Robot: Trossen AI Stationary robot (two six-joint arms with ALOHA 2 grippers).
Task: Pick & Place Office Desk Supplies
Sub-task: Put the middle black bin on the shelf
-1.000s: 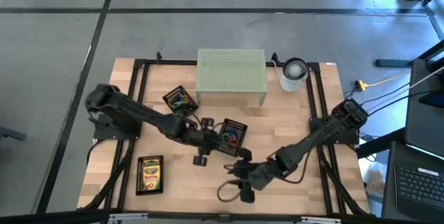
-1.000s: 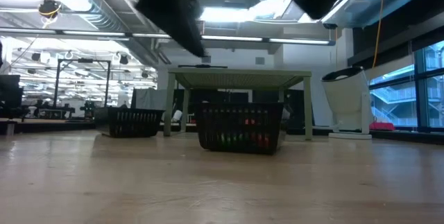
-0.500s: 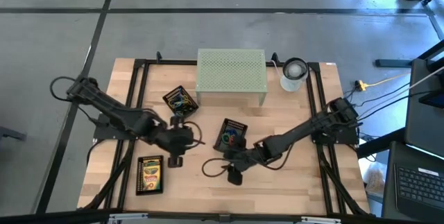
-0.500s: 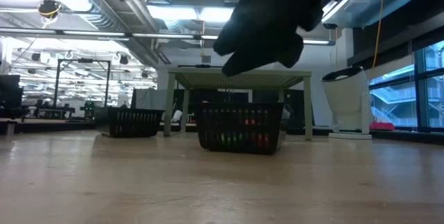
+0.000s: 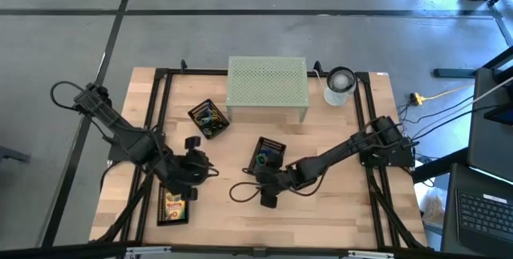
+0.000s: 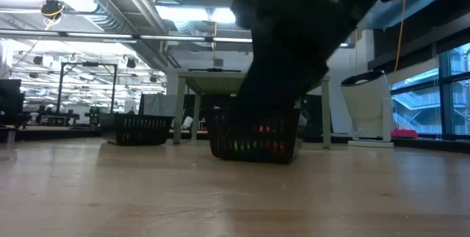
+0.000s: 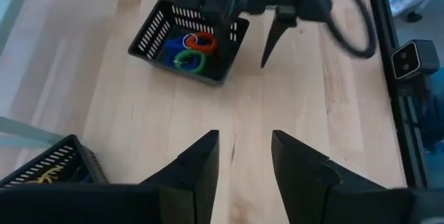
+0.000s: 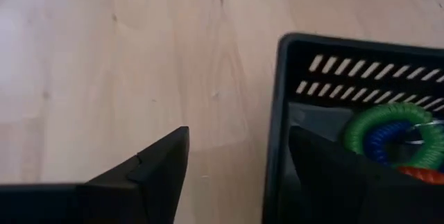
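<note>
Right gripper (image 5: 268, 197) hangs just beside the black mesh tray (image 5: 267, 156) holding green, blue and orange rubber-band loops (image 7: 189, 50); jaws spread, empty. Left gripper (image 5: 192, 180) sits over bare counter (image 5: 337, 211) near the crayon box (image 5: 173, 203); jaws apart, holding nothing. Box print unreadable. Second tray (image 5: 208, 118) near the green riser (image 5: 268, 83).

Coloured rubber-band loops (image 7: 189, 50) lie in a mesh tray mid-frame; a yellow-green crayon box (image 5: 174, 205) lies flat lower left.
</note>
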